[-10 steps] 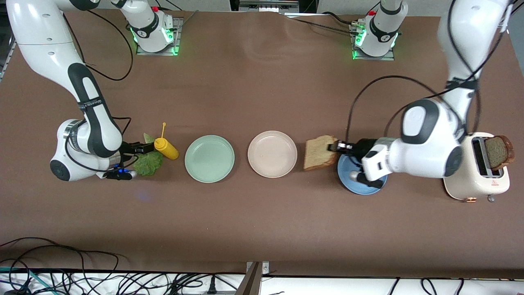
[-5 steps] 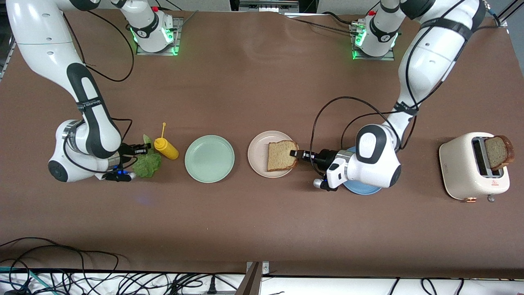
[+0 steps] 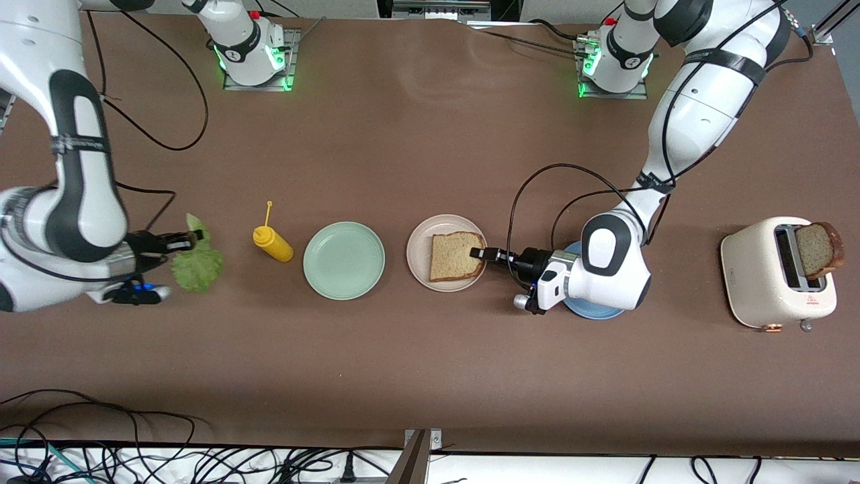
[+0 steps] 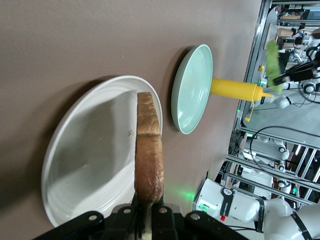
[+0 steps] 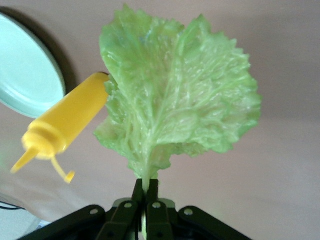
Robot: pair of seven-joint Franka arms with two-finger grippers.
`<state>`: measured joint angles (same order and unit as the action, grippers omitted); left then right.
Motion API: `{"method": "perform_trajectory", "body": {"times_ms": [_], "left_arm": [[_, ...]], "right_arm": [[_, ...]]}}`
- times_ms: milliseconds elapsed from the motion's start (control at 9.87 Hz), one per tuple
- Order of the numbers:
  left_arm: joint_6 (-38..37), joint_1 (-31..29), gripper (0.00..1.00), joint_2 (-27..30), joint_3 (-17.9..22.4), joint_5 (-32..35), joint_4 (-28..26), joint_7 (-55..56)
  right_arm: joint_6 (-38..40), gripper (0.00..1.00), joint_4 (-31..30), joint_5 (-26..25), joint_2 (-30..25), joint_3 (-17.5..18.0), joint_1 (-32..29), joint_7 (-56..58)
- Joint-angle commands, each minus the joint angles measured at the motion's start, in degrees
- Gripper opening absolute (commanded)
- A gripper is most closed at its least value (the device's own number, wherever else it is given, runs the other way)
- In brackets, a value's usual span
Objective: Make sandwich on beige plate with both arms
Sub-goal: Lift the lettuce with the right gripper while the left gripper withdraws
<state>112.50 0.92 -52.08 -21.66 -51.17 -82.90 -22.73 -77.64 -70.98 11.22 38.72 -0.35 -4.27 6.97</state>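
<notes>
Front view: the left end effector point(image 3: 478, 254) is clamped on the edge of a bread slice point(image 3: 455, 256) over the beige plate point(image 3: 420, 250), between the mint green plate point(image 3: 343, 260) and the blue plate point(image 3: 591, 312). The right end effector point(image 3: 195, 235) pinches a lettuce leaf point(image 3: 197, 267) over the desk point(image 3: 430, 154), near the mustard bottle point(image 3: 272, 243). A second slice point(image 3: 818, 250) stands in the toaster point(image 3: 759, 275).

Left wrist view: fingers point(image 4: 162, 210) closed on the slice point(image 4: 148, 150), held above the plate point(image 4: 90, 165).

Right wrist view: fingers point(image 5: 152, 192) closed on the lettuce stem point(image 5: 146, 172).
</notes>
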Motion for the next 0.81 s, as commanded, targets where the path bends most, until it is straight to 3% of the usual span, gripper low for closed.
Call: {"method": "perform_trajectory", "body": {"times_ms": [0, 405, 709], "left_arm": [[-0.2, -0.5, 0.99, 0.2, 0.1, -2.3, 0.1, -2.6], [-0.3, -4.6, 1.00, 0.7, 0.3, -1.3, 0.8, -7.1], [-0.4, -6.0, 1.00, 4.9, 1.0, 4.6, 1.2, -7.2]], "right_arm": [[5.5, 0.00, 4.7, -1.9, -2.0, 0.3, 0.1, 0.3], [7.6, 0.00, 4.8, -1.2, -8.3, 2.4, 2.5, -4.8], [7.7, 0.00, 4.8, -1.2, -11.2, 10.0, 2.9, -15.5]]}}
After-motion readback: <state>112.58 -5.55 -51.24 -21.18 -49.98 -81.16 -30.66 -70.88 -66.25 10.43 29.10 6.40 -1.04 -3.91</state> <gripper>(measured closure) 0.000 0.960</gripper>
